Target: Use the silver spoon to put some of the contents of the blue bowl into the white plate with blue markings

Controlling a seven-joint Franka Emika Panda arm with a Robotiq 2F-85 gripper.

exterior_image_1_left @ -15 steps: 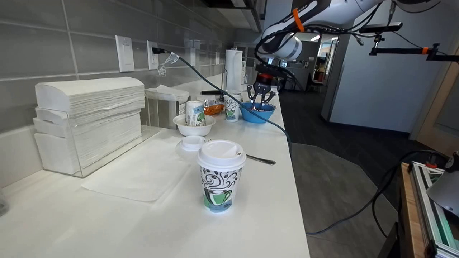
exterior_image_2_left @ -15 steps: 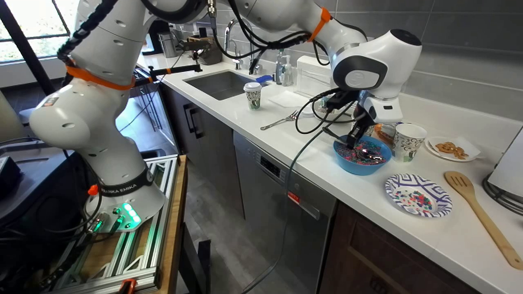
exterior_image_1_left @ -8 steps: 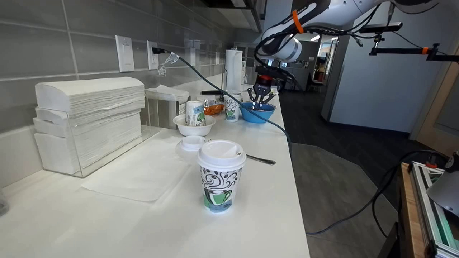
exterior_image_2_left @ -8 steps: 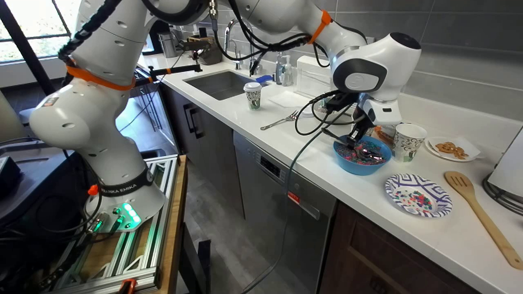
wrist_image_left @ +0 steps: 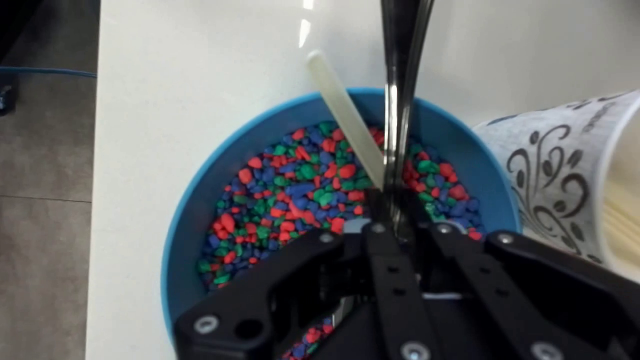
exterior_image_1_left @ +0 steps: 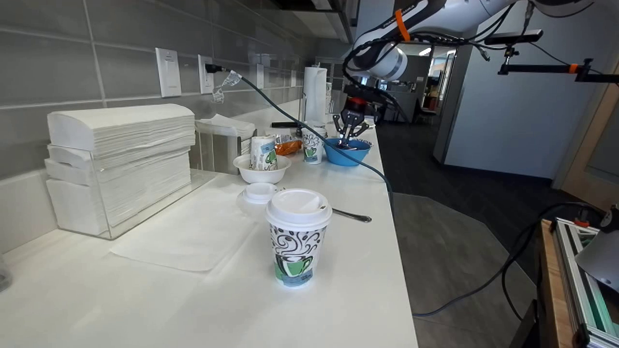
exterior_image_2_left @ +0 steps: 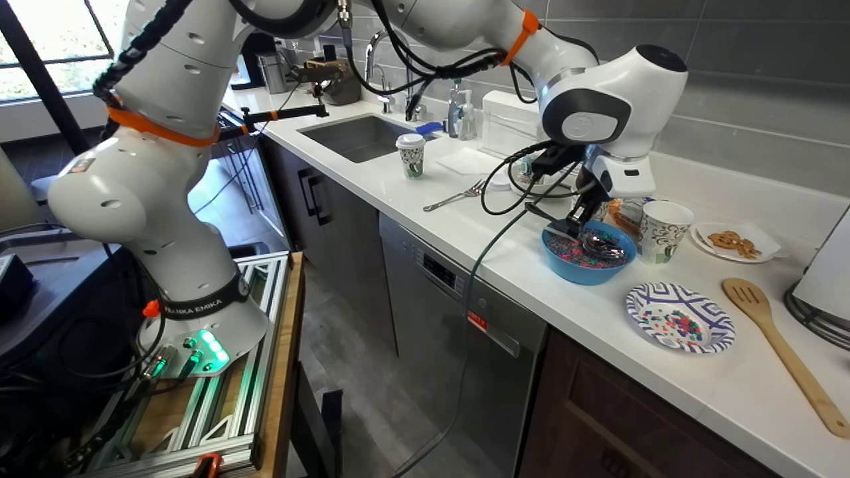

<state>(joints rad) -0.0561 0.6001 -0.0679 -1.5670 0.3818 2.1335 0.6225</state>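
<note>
The blue bowl holds small red, green and blue pebbles and shows in both exterior views and in the wrist view. My gripper is over the bowl, shut on the silver spoon. The spoon's handle sticks out past the bowl's rim. Its shiny head is at the pebbles; how deep it sits and what it carries I cannot tell. A pale stick leans over the rim beside the handle. The white plate with blue markings lies near the bowl with some coloured pebbles on it.
A patterned paper cup stands close beside the bowl. A wooden slotted spatula lies beyond the plate. A small pretzel dish is near the wall. A fork and a lidded cup are farther along. A cable crosses near the bowl.
The gripper dips slightly, then rises a little with the spoon, staying over the bowl. The spoon's handle end is slightly higher now. The bowl and plate have not moved.
</note>
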